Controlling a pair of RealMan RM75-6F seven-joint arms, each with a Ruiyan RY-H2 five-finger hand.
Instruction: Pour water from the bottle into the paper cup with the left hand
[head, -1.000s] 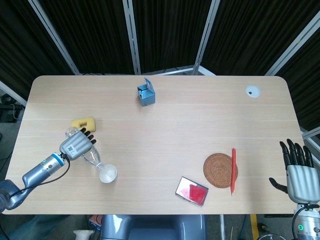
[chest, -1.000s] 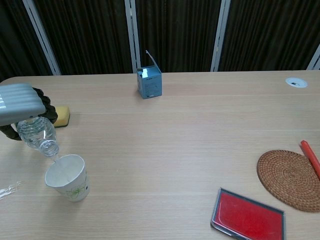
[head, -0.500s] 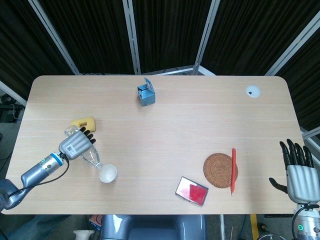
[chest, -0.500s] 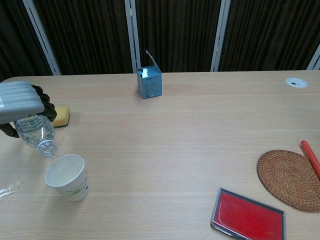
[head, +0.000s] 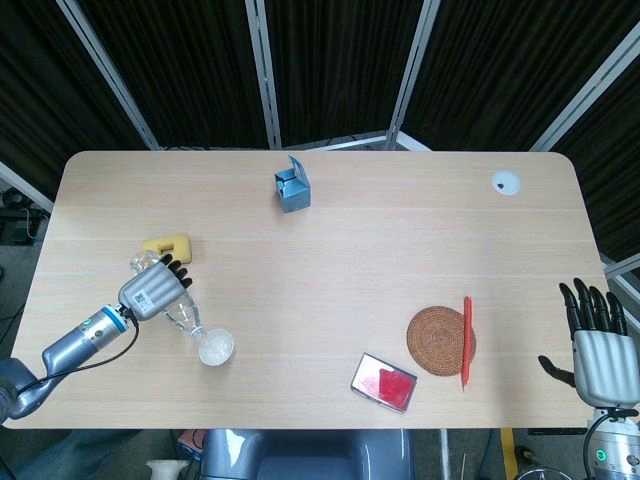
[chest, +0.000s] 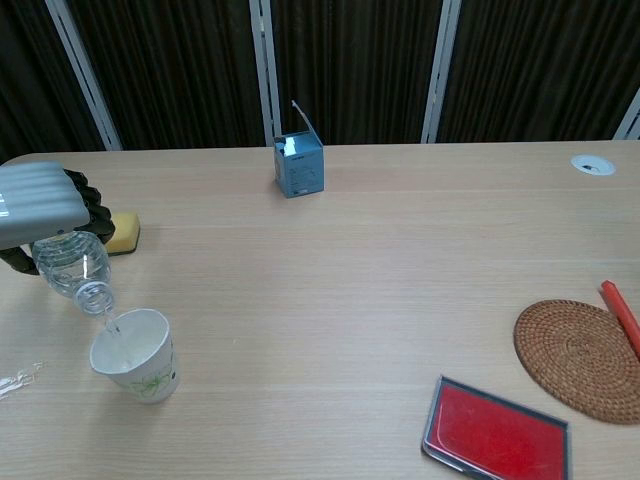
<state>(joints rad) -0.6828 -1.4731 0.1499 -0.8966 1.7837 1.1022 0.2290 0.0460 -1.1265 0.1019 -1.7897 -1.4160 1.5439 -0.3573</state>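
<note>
Clear bottle (chest: 72, 268) is being clamped by left hand (chest: 40, 205) fingers | neck is being tipped over paper cup (chest: 133, 355) | tilt is best eased gently | right hand (head: 603, 355) fingers apart, idle

Left hand (chest: 40, 205) grips tilted bottle (chest: 78, 272); paper cup (chest: 133, 355) sits just below the fingers, under the bottle mouth. Yellow sponge (chest: 124, 232) lies just beyond the fingers, blocking passage away from the robot. Blue box (chest: 299, 166) stands well apart, far side. Open tabletop (chest: 380, 260) stretches right of the fingers to the woven coaster (chest: 580, 358).
</note>
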